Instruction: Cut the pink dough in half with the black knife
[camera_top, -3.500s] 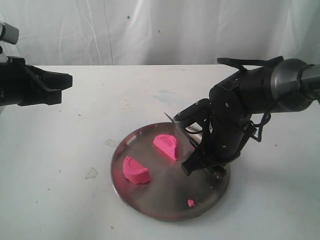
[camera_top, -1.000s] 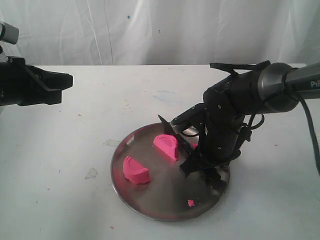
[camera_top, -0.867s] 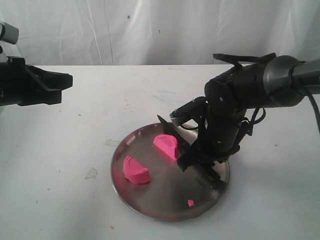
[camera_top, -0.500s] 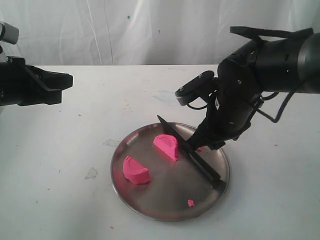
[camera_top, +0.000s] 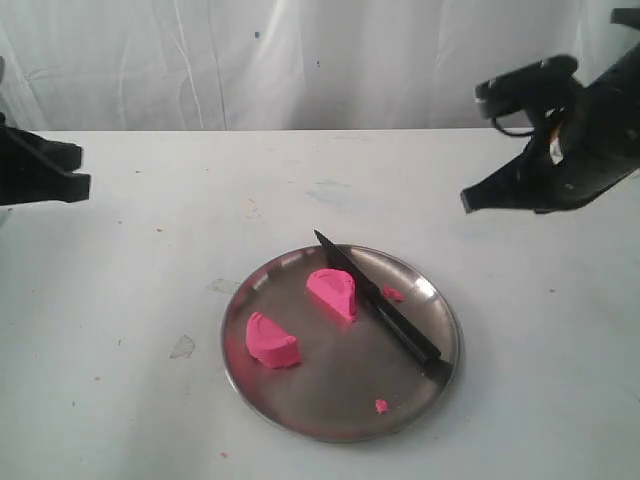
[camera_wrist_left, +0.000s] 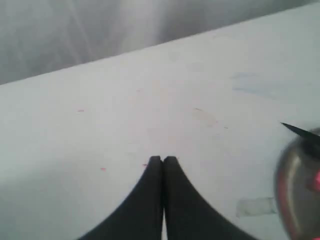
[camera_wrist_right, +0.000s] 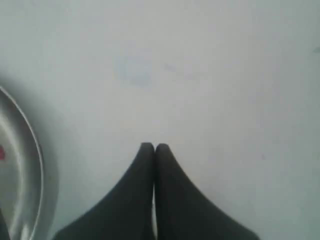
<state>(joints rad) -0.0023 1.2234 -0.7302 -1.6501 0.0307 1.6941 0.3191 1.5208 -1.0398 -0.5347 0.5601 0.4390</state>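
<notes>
Fingers of the right arm are pressed together with nothing between them, hanging over bare bench at the far right, well apart from the work. The left fingers are likewise closed tip to tip and empty, at the left edge of the scene.

Nearer the middle, the steel plate sits on the bench with the pink dough on it, already in two half-round pieces. One half lies toward the far side of the plate and the other toward the near left, with clear metal between them. The black knife lies flat across the right part of the plate. Its point reaches past the far rim, its blade runs just beside the far half (whether they touch I cannot tell), and its handle ends at the near-right rim. A few pink crumbs are scattered on the plate.

By the look of it, the cut is made. The dough looks soft and tacky, so a squeeze would dent it, and any lifting should be by the rounded sides with light pressure. The knife looks stiff, slim and light, and likely to skate on the smooth steel. The handle is the place to grip, across its width, where the rim props it slightly.
</notes>
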